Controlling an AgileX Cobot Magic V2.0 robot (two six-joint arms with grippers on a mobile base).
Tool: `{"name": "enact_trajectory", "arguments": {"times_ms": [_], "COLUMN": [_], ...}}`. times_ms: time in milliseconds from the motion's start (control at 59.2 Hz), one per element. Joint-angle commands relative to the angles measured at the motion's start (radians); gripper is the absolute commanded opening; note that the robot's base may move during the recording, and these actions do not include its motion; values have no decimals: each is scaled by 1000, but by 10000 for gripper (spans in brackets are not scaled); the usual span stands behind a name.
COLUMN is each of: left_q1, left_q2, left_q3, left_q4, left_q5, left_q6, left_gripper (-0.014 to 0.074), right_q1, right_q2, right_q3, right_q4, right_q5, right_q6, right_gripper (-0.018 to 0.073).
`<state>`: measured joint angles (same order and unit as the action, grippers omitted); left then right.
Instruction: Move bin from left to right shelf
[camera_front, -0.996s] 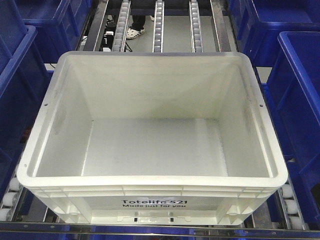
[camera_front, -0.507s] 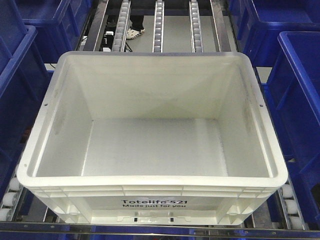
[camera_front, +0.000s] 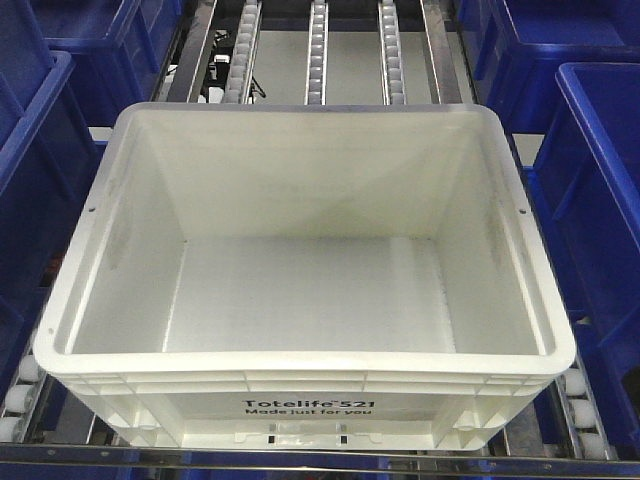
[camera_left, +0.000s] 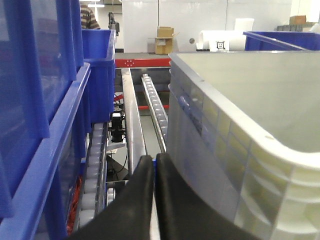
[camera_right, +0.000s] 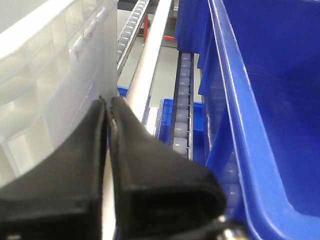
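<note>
The white bin (camera_front: 300, 362) sits on the roller shelf and fills the front view; it is empty, with black "Totelife 521" print on its near side. Neither gripper shows in that view. In the left wrist view my left gripper (camera_left: 154, 159) is shut with nothing between its black fingers, low beside the bin's (camera_left: 235, 145) left outer wall. Whether it touches that wall I cannot tell. In the right wrist view my right gripper (camera_right: 107, 101) is also shut and empty, close against the bin's (camera_right: 45, 85) ribbed right outer wall.
Dark blue crates flank the bin on the left (camera_front: 30, 170) and right (camera_front: 600, 180), leaving narrow gaps (camera_left: 45, 110) (camera_right: 270, 100). Roller tracks (camera_front: 316, 50) run away behind the bin. A metal rail (camera_front: 300, 458) crosses the shelf's front edge.
A person's white shoe seen behind the roller tracks at the top has left the view. The bin has not moved.
</note>
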<state>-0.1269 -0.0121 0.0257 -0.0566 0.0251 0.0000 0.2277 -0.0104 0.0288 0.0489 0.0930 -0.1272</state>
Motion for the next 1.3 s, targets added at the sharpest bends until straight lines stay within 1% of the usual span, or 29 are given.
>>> {"name": "enact_trajectory", "arguments": {"times_ms": [0, 135, 355, 540, 675, 861, 929, 1013, 1064, 1165, 1199, 1250, 1283], "left_q1": [-7, -7, -7, -7, -7, -7, -7, -7, -7, -7, -7, -7, -7], "left_q2": [-14, -14, -14, -14, -14, -14, -14, -14, -14, -14, -14, -14, -14], "left_q3": [19, 19, 19, 19, 19, 16, 7, 6, 3, -21, -34, -60, -82], "left_q4": [-2, -2, -2, -3, -3, -3, -2, -2, -2, -2, -2, -1, 0], "left_q5": [-95, -104, -164, -174, -176, -211, -226, -258, -264, -242, -224, -195, -154], "left_q6": [-9, -9, -9, -14, -57, -58, -58, -58, -58, -58, -58, -58, -57], "left_gripper": [-6, -6, -6, -6, -6, -6, -6, -6, -6, -3, -3, -1, 0], "right_q1": [3, 3, 3, 3, 3, 3, 3, 3, 3, 3, 3, 3, 3], "right_q2": [-10, -10, -10, -10, -10, -10, -10, -10, -10, -10, -10, -10, -10], "right_q3": [19, 19, 18, 18, 18, 18, 18, 18, 18, 11, 6, -10, -21], "right_q4": [-7, -7, -9, -4, -4, 52, 67, 67, 67, 63, 63, 63, 63], "right_q5": [-76, -76, -88, -93, -93, -107, -116, -162, -221, -360, -386, -386, -367], "right_q6": [-6, -6, -6, -4, 9, 57, 58, 58, 58, 57, 57, 57, 57], "right_gripper": [-8, -8, -8, -8, -8, -4, -4, -4, -4, -4, -4, -4, -4]}}
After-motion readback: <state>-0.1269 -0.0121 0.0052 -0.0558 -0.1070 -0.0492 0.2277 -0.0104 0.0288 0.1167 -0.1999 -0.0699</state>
